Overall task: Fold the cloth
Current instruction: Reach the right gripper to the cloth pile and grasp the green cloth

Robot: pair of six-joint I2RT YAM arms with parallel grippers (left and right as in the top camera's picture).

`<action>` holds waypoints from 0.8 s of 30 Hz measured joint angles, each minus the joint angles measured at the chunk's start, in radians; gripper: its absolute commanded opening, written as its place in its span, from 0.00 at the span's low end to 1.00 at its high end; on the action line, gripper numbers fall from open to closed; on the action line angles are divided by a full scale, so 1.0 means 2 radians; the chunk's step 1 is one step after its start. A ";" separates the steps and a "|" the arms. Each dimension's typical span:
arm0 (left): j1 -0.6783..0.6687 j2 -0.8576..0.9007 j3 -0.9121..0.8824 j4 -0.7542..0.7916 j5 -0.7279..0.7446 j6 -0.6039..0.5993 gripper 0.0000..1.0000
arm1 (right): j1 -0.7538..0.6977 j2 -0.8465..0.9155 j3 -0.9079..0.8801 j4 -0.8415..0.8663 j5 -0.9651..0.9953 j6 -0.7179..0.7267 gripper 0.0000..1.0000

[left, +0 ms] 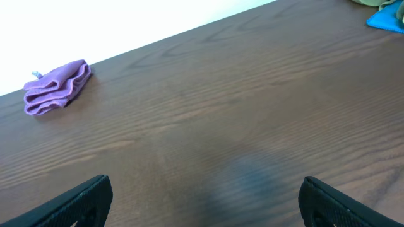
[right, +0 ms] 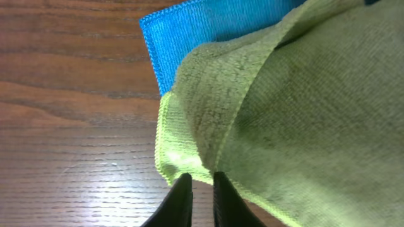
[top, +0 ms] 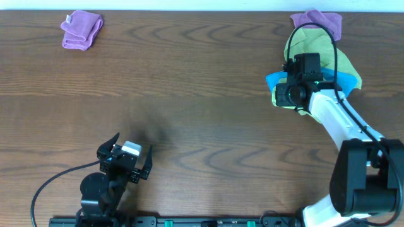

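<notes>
Now clenched, with the right fingers [right: 187, 186], on the hem of the cloth [right: 165, 148]. Only a thin slit showing between the two tips. Found in a heap at the far right of the counter [top: 202, 94], sandwiched over a blue cloth [right: 208, 25] and under a duller olive fold of itself. Touching a purple cloth [top: 322, 20] at the heap's far edge. Hovering with left fingers [left: 82, 202] spread wide, grasping nothing, over the wood near the front left. Well apart, by the far left corner: a second purple cloth [top: 81, 29], folded.

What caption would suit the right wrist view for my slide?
Right gripper pinches the cloth's lime-green edge under its own olive fold, blue cloth beside.
</notes>
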 measured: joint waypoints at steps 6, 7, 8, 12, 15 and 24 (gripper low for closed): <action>0.000 0.000 0.000 0.000 0.000 0.000 0.95 | 0.000 0.000 0.000 0.003 0.011 -0.001 0.01; 0.000 0.000 0.000 0.000 0.000 0.000 0.95 | 0.000 0.000 0.004 -0.002 0.013 0.000 0.01; 0.000 0.000 0.000 0.000 0.000 0.000 0.95 | 0.000 0.000 0.008 -0.008 0.012 0.001 0.01; 0.000 0.000 0.000 0.000 0.000 0.000 0.95 | 0.000 0.000 0.064 -0.062 0.001 0.002 0.01; 0.000 0.000 0.000 0.000 0.000 0.000 0.96 | 0.003 0.000 0.140 -0.117 -0.015 0.003 0.01; 0.000 0.000 0.000 0.000 0.000 0.000 0.95 | 0.067 -0.009 0.298 -0.215 0.011 -0.023 0.64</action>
